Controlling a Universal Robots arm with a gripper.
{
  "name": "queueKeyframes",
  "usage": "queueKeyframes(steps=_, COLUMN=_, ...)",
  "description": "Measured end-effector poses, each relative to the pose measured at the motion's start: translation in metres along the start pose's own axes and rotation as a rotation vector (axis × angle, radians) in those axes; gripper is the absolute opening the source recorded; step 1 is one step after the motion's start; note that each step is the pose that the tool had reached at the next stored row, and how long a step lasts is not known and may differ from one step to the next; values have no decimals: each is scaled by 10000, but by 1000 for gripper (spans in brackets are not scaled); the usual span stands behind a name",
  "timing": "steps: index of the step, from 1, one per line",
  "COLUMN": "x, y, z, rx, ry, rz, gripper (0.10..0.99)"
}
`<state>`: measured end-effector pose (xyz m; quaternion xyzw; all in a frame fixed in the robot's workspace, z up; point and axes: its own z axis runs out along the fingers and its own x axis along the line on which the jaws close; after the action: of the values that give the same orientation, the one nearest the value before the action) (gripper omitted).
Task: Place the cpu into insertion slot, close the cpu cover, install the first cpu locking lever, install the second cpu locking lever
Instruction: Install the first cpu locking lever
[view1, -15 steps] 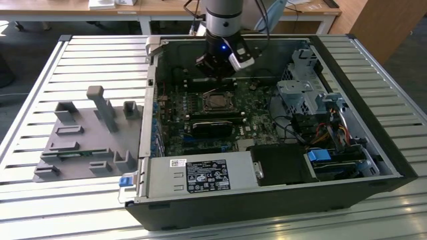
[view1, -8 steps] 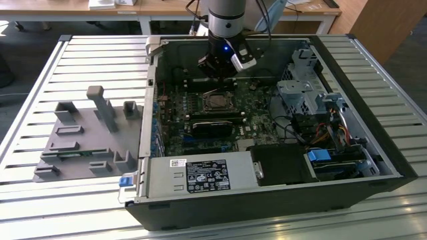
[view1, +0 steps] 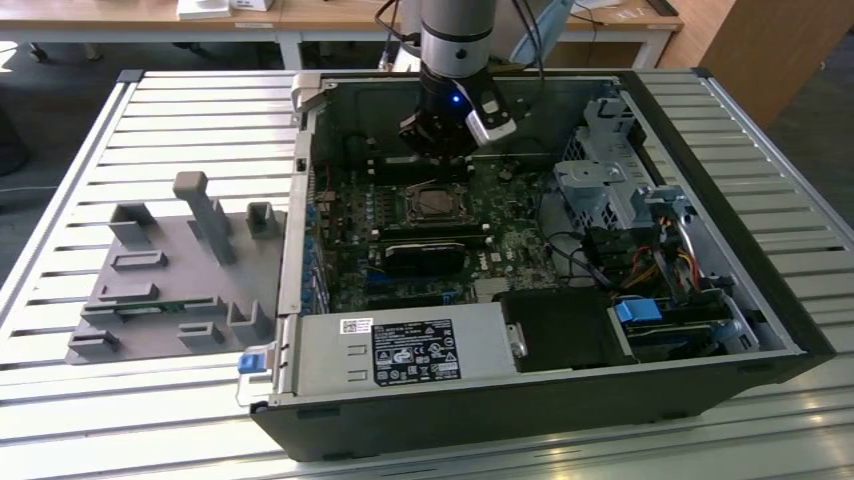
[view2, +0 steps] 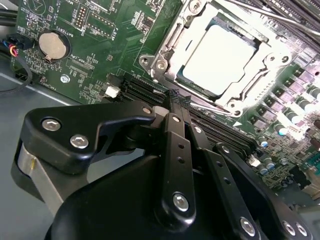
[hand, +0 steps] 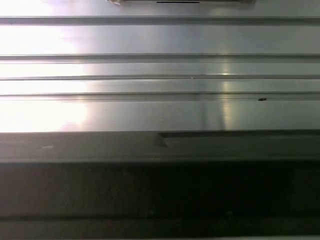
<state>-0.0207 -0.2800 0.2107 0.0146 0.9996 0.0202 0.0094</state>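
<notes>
The cpu (view2: 220, 55), a pale grey square, lies in the insertion slot (view2: 150, 62) on the green motherboard. The silver cpu cover (view2: 167, 46) lies flat around it, framing its face. Thin metal rods (view2: 270, 12) run along the socket's far edge. My gripper (view2: 175, 96) has its black fingers pressed together with nothing between them, tips just off the socket's near edge by the long black slots. In the exterior view the gripper (view1: 438, 150) hangs inside the open computer case, just behind the insertion slot (view1: 430, 203).
A coin battery (view2: 52, 45) and long black memory slots (view2: 137, 90) sit near the fingers. The case holds a power supply (view1: 400, 350), a drive cage (view1: 601, 190) and cables (view1: 654, 260). A grey fixture (view1: 174, 270) lies on the slatted table (hand: 160, 65).
</notes>
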Motion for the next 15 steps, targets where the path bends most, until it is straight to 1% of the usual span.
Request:
queueKeyframes(steps=7, x=-10, y=-3, z=77, rx=6, ry=2, rz=1, gripper=106)
queueKeyframes(steps=13, x=-14, y=-4, z=107, rx=10, ry=9, rz=1, gripper=106)
queueKeyframes(steps=15, x=-14, y=-5, z=116, rx=36, ry=12, rz=0, gripper=106)
